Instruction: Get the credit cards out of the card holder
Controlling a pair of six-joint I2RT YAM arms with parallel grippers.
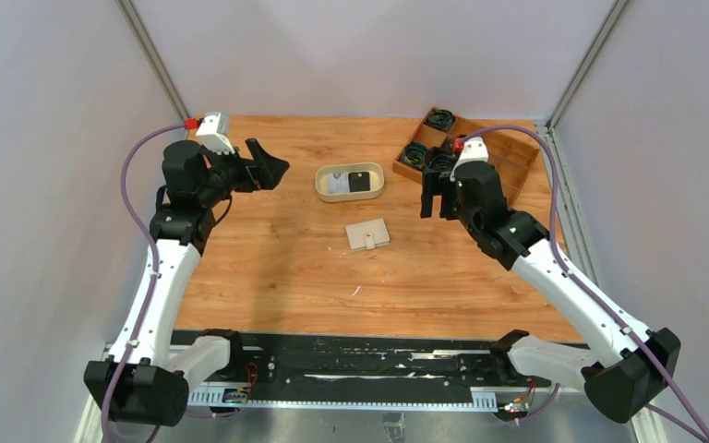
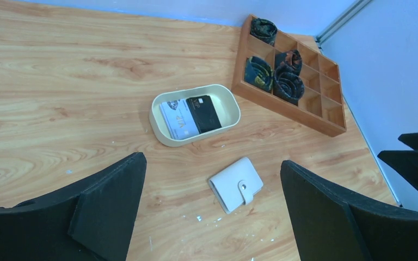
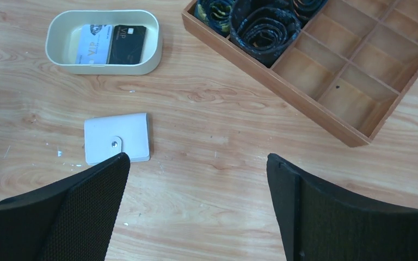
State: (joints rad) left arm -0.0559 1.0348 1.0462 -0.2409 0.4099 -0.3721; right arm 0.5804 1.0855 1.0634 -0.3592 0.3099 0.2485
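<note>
claws: my left claw (image 1: 271,164) and right claw (image 1: 437,205) both spread wide, holding nothing.
card holder (image 1: 367,235): one, shut, flat on the table (image 1: 268,268), near of the tray.
credit cards (image 1: 349,183): two, side by side in the oval tray (image 1: 351,169).
far right: wooden box (image 1: 508,157), four rolled cloths (image 2: 287,84).
room: wood-grain top, pale walls (image 1: 351,55).

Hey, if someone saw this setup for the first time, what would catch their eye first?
The closed beige card holder lying alone mid-table, snap fastened, and behind it the oval tray holding two credit cards, one black and one white. At the far right corner, a wooden compartment box holds dark rolled cloths, while the left gripper and right gripper hang open above the table.
</note>
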